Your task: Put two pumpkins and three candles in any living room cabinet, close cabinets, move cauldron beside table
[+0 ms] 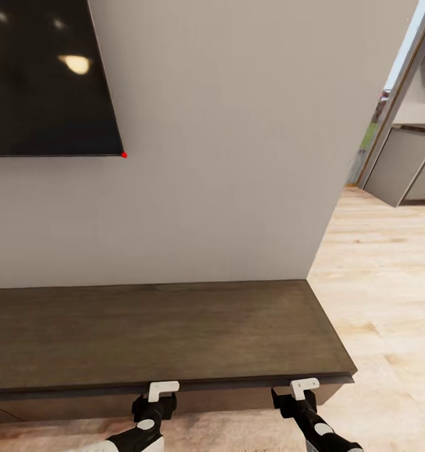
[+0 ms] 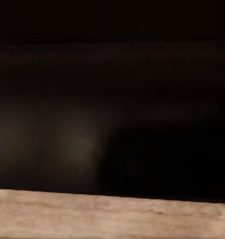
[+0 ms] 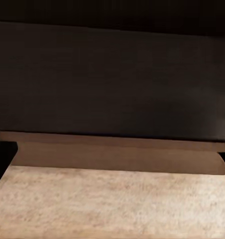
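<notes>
Wall (image 1: 225, 157) behind closed cabinet (image 1: 162, 333)

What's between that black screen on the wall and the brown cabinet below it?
In the head view, just bare pale wall separates the black screen from the cabinet top; nothing hangs or stands there.

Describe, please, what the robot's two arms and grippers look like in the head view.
Both arms match in build. The left arm and right arm have black segments with glossy white rounded covers and a small round grey joint cap. Each ends in a chunky black wrist block topped by a white angular bracket: left gripper, right gripper. No cables or markings are visible.
</notes>
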Robot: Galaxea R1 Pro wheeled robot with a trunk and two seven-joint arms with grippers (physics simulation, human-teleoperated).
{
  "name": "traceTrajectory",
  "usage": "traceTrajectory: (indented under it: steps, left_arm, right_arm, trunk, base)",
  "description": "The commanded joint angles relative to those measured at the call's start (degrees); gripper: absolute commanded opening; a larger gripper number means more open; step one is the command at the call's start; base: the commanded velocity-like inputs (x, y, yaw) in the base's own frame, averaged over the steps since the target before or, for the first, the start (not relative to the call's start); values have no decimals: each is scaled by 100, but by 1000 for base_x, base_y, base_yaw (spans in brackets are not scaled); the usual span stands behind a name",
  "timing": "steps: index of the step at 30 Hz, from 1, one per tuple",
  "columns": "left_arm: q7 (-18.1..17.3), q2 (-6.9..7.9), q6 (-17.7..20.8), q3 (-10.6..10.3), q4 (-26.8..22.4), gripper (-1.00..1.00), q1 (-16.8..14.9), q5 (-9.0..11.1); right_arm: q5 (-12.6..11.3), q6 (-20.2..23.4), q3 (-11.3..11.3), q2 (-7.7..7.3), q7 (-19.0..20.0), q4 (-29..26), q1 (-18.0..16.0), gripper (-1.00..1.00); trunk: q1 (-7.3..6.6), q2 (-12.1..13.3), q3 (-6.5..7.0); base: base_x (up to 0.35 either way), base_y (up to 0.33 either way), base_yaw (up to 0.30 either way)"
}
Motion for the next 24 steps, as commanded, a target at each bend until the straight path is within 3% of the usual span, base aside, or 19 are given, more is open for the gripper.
traceTrajectory:
  steps: [1,19,24]
  left_arm:
    - [-4,-7,7,-7,-3,100,-93,-121]
    - [0,-25,4,-21,-23,100,-66,-105]
    - [-192,112,15,-29,-137,100,312,-106]
  right_arm:
    - [4,-4,37,1,4,-261,-4,100]
    - [4,-55,27,-7,10,-117,64,100]
    - [5,-68,28,-28,39,244,210,100]
  trunk:
    - [-1,-1,2]
    - [-1,-1,2]
    - [-89,160,74]
  base:
    - [-274,-84,0]
    - [-321,-34,0]
    - [-42,0,0]
